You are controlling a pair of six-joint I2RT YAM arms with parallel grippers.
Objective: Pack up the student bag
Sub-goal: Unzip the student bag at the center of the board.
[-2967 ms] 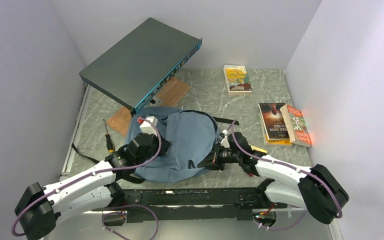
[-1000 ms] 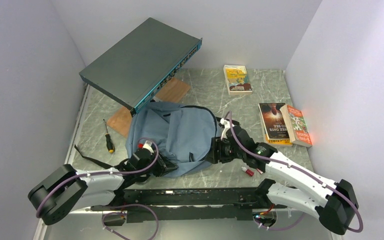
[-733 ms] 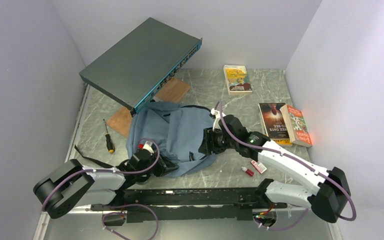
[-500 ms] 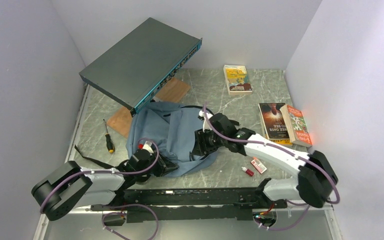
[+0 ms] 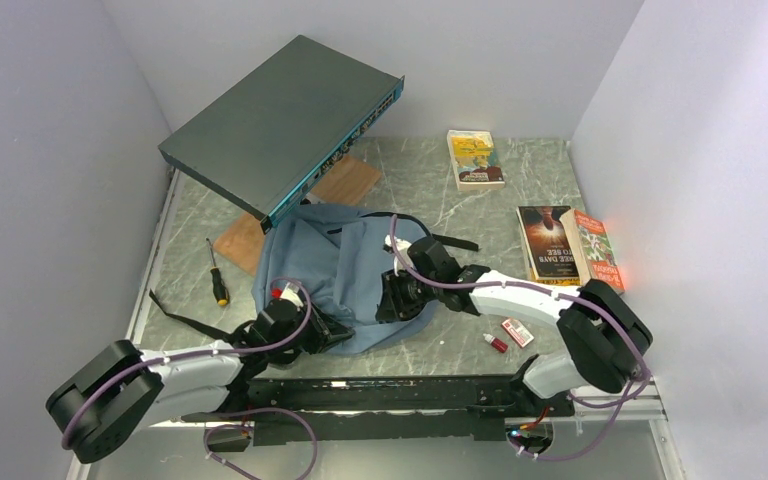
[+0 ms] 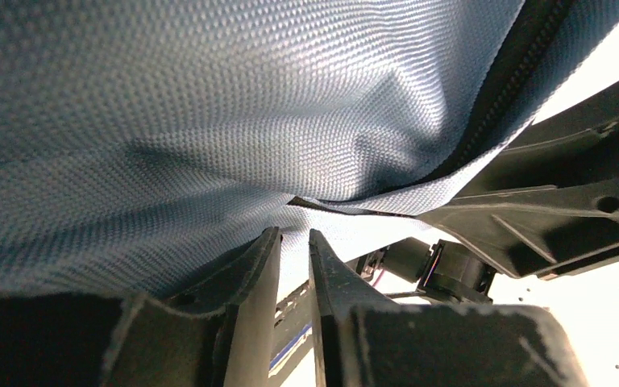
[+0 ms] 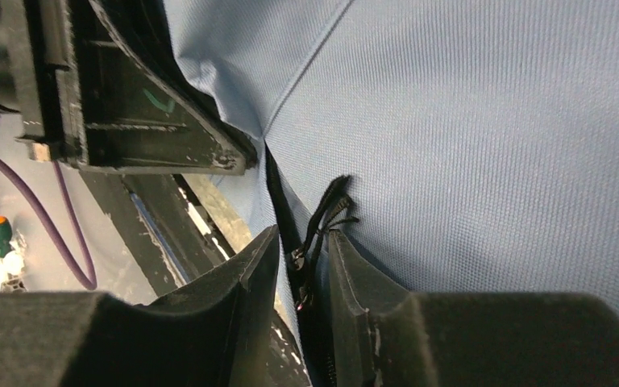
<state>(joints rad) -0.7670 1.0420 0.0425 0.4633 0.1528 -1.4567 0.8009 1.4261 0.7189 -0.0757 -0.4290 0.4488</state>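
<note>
- The flat dark grey metal box (image 5: pixel 280 125) leans up over the far left corner of the worktop, its low end above a wooden board (image 5: pixel 345 183).
- The student bag (image 5: pixel 345 262) lies flat left of centre, reaching toward the near edge, with its top tucked under the box. No opening shows in its zip, and nothing has gone in.
- The right gripper (image 5: pixel 392 300) is down on the bag's right side. Its jaws are nearly together, with the black zip pull (image 7: pixel 323 219) in the slit between them.
- The left gripper (image 6: pixel 292 235) is at the bag's near edge. Its jaws are a sliver apart and seem to pinch no fabric yet, though the wrist view is too close to be sure.
- Two paperbacks (image 5: pixel 570 248) wait by the right edge and a third book (image 5: pixel 475 158) by the far edge.
- A screwdriver (image 5: pixel 217 278) lies near the left edge.
- The step in hand is likely opening the bag. The next move calls for the right arm to draw the pull along the zip while the left anchors the cloth.
</note>
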